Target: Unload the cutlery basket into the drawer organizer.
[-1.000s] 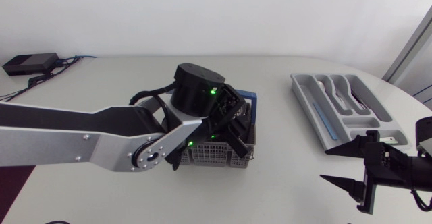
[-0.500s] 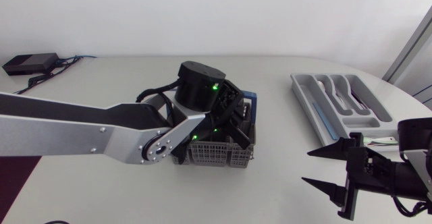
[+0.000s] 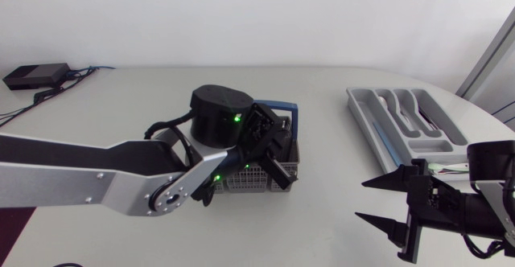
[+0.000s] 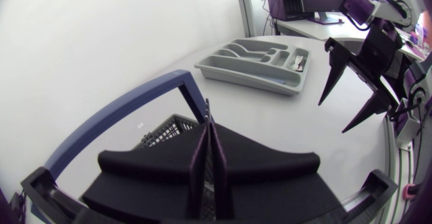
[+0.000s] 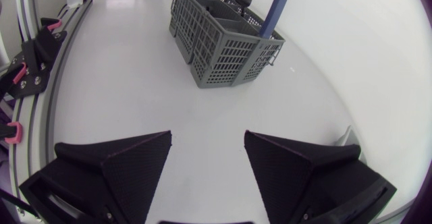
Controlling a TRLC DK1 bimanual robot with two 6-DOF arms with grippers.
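The grey cutlery basket (image 3: 245, 180) with its blue handle (image 3: 279, 106) stands mid-table, largely covered by my left arm. My left gripper (image 3: 273, 166) points more sideways than down above the basket, fingers pressed together. In the left wrist view this gripper (image 4: 209, 136) is shut beside the blue handle (image 4: 121, 116), above the basket mesh (image 4: 165, 131); whether anything thin is pinched cannot be told. The grey drawer organizer (image 3: 364, 114) lies at the right, with some cutlery in it. My right gripper (image 3: 362, 199) stands open and empty in front of it, facing the basket (image 5: 223, 42).
A black box (image 3: 36, 75) with cables sits at the table's back left. In the left wrist view the organizer (image 4: 260, 65) lies beyond the basket, with my right gripper (image 4: 335, 114) beside it. Bare table spans between basket and right gripper (image 5: 207, 140).
My left gripper has shut its fingers. My right arm has come in further from the right edge, toward the middle.
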